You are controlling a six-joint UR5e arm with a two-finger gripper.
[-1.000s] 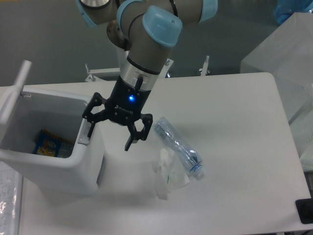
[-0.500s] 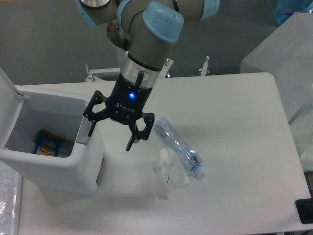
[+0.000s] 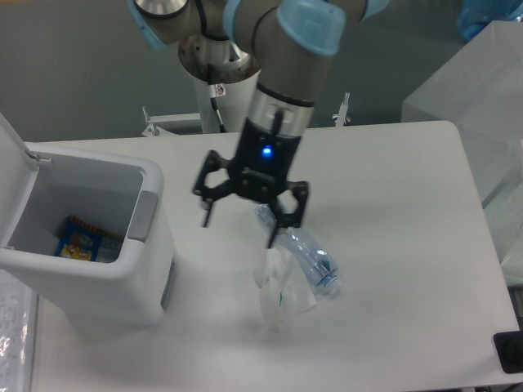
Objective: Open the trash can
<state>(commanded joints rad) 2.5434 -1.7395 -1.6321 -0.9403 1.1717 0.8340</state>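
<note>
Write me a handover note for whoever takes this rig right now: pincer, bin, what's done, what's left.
Pincer: open, empty, in the air above the table, right of the bin, over the bottle.
Bin: far left of the table, lid swung up, interior exposed, a colourful packet lies inside.
Done: the bin is open.
Left: nothing for the opening; the bottle and a crumpled white wrapper lie on the table, untouched.
</note>
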